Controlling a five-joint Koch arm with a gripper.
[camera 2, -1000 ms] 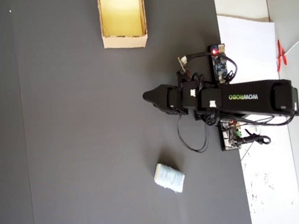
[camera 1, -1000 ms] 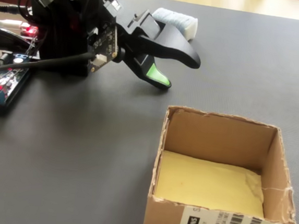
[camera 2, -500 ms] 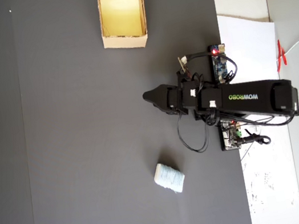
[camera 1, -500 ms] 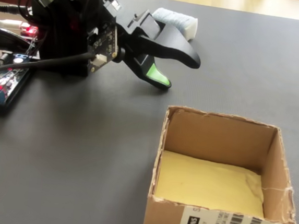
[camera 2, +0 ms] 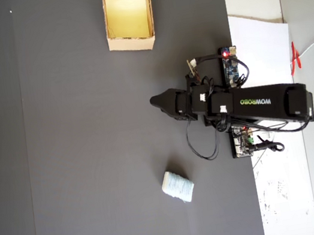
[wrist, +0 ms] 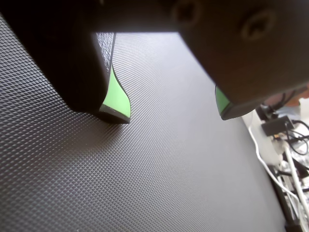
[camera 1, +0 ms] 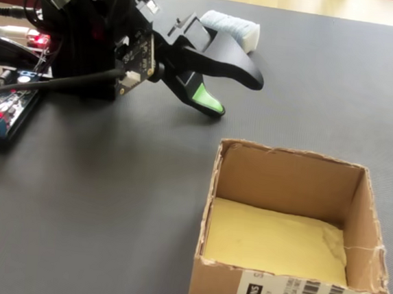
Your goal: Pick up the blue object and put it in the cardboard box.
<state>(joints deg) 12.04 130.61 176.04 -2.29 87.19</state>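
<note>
gripper (wrist: 174, 116): open, empty, low over the counter (camera 2: 92, 165) | blue object (camera 2: 177, 186): on the counter, below the gripper in the overhead view, well apart, long axis diagonal | cardboard box (camera 2: 131, 39): on the opposite side, empty

Daylight, fairly bright, soft shadows on the dark worktop (camera 2: 99, 134). Wrist view mostly sharp w/ jaw tips in focus; overhead view sharp.
</note>
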